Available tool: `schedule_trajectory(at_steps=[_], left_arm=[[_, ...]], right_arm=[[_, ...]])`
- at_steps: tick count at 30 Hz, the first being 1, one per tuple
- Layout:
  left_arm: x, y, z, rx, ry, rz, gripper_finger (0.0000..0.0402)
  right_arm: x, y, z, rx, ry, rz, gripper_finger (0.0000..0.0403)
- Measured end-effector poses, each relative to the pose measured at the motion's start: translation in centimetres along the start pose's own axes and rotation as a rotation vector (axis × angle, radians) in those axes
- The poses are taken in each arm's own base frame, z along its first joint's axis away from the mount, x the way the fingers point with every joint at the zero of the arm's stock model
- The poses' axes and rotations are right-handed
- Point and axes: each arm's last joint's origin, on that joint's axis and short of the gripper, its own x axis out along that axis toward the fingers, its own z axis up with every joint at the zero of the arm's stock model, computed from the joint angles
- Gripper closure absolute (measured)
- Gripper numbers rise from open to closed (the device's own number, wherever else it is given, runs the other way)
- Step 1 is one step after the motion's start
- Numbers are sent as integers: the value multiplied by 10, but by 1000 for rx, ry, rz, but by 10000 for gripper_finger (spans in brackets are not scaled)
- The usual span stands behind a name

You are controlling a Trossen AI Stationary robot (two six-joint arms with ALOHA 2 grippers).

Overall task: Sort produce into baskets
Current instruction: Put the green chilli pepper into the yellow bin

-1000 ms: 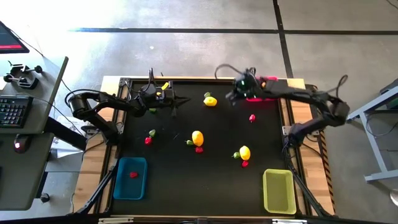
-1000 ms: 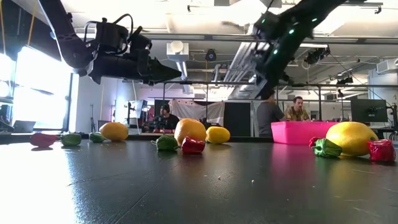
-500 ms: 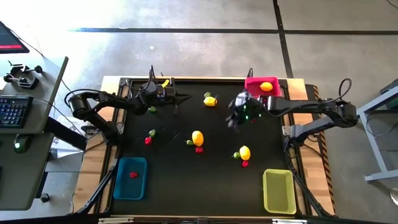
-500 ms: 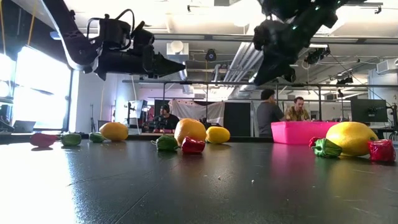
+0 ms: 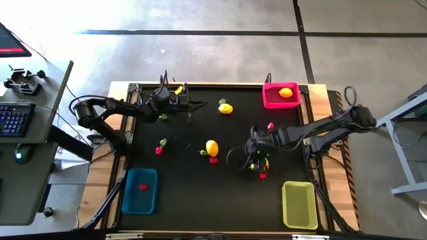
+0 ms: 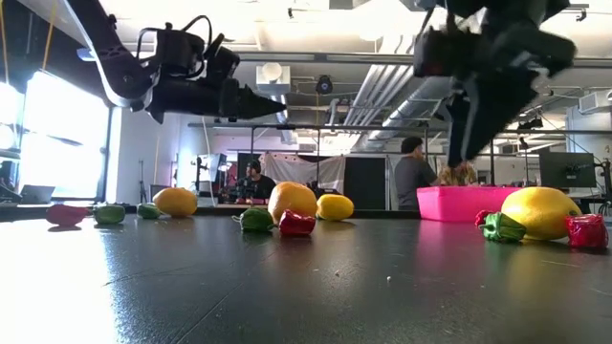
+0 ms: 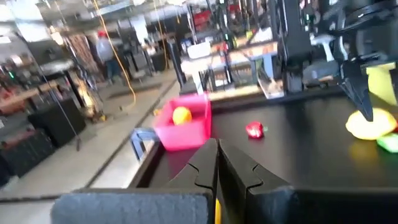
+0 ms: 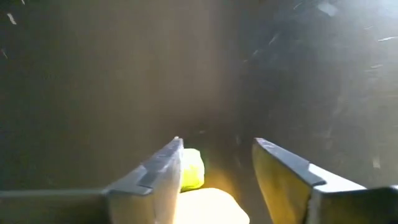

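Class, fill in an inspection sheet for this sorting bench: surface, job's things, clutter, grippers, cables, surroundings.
Surface: black mat on a wooden table.
Job's things: pink bin holds a yellow piece; blue bin holds a red piece; green bin looks empty. Loose produce lies mid-mat, including a lemon.
Clutter: nothing seen.
Grippers: left gripper shut, raised at the mat's far left edge; right gripper open above a yellow piece and a green piece.
Cables: dark loops along the right arm.
Surroundings: people beyond the table; a keyboard on a side desk.
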Motion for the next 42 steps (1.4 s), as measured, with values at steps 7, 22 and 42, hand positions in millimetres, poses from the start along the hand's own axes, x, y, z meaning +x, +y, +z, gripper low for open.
schedule_trajectory(at_steps=[7,22,42], left_arm=[[-1,-3,-10,11,99,-31,402],[-1,-3,-10,37,100,-32,402],[-1,-3,-10,17,100,-32,402]], right_arm=[[29,12,-5,-41,111,6,188],[50,14,-9,-53,209,55,263],[-7,23,19,-6,95,59,355]])
